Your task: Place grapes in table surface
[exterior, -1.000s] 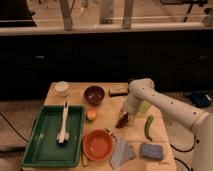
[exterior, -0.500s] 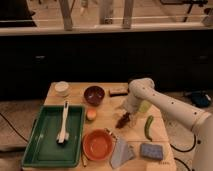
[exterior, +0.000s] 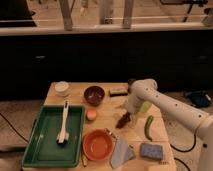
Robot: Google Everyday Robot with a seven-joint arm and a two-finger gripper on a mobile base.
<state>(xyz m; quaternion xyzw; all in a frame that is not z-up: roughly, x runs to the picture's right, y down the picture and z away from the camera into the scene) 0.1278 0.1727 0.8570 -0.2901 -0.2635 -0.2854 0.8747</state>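
The grapes [exterior: 123,121], a small dark reddish-purple bunch, sit at the middle of the light tan table surface [exterior: 107,112], just right of centre. My gripper [exterior: 125,116] is directly over them at the end of the white arm, which reaches in from the right. The grapes look low, at or just above the wood. I cannot tell whether they rest on it.
A green tray [exterior: 47,135] with a white brush lies at the left. An orange bowl [exterior: 97,144], a grey cloth [exterior: 120,150] and a blue sponge [exterior: 151,150] are at the front. A maroon bowl [exterior: 94,94], a white cup [exterior: 62,88] and a long green vegetable [exterior: 148,127] stand nearby.
The gripper and the grapes have stayed in about the same place; the rest has not moved.
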